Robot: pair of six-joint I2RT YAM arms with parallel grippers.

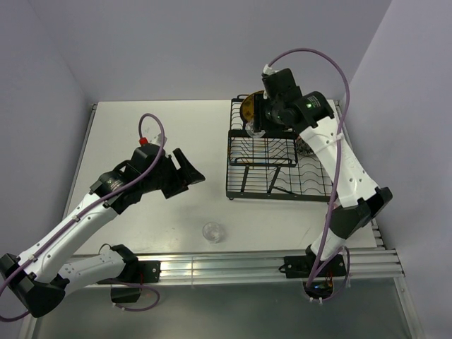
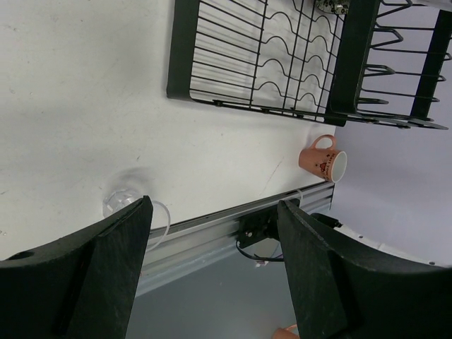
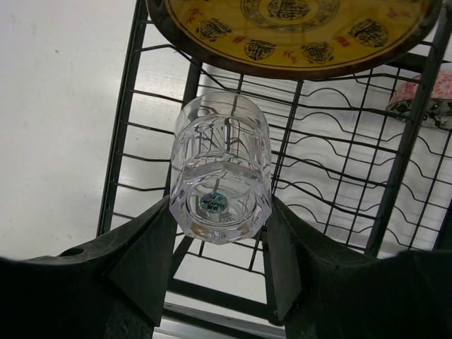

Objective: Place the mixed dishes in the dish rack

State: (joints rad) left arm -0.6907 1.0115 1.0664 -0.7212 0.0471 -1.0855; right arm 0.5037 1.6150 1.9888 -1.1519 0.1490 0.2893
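Tumbler, clamped in the right end effector, hangs over the rack's far left corner beside the plate, seemingly mouth-down to drain, while the left end effector, spread apart, hovers near the second tumbler by the counter's near edge.

White table w/ aluminium rail at near edge; plain lavender walls round it.
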